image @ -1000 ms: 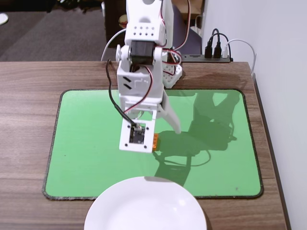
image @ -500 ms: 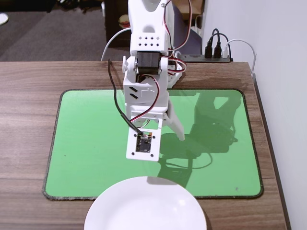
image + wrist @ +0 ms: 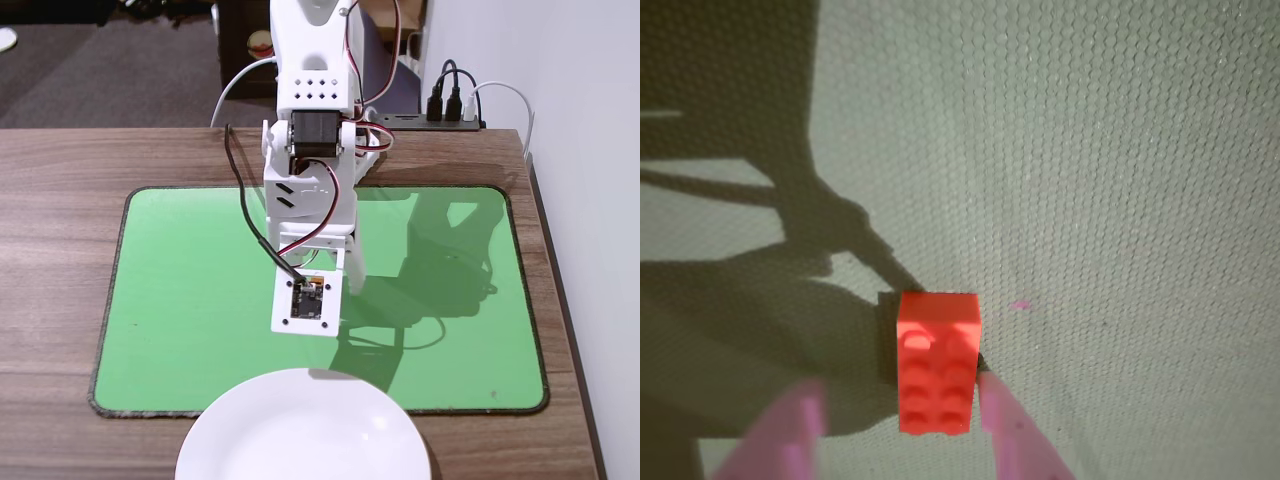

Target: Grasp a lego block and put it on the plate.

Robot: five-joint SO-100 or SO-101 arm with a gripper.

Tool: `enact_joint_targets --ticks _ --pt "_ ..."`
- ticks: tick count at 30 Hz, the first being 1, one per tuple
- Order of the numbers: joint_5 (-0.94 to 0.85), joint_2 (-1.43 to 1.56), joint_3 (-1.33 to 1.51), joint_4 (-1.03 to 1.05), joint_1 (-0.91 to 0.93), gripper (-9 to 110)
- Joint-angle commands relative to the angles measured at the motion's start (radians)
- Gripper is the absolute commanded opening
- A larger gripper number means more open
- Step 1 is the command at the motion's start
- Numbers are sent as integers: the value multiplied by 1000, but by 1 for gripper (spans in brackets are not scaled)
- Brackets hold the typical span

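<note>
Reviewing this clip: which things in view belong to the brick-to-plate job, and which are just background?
Part of the job:
- orange lego block, on the mat between the pincer fingers
- white plate, near table edge

Just lying about:
- green mat
- power strip with plugs, behind the arm
- wooden table

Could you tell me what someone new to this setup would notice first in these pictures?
In the wrist view, the bright orange lego block stands out, lying studs-up on the mat between the open gripper's two pinkish fingers, the right one close against its side. In the fixed view, the white robot arm bends down over the middle of the vivid green mat, hiding the block. The large white plate sits empty at the near edge.
</note>
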Motion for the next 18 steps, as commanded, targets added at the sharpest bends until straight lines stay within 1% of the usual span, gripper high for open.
enact_joint_targets --ticks 1,2,4,11,18 --pt "9 28 2 -5 8 15" --pt "9 29 3 -6 9 14" --pt "11 31 3 -8 9 10" --pt "14 32 8 -17 12 5" --pt "17 51 6 -21 14 5"
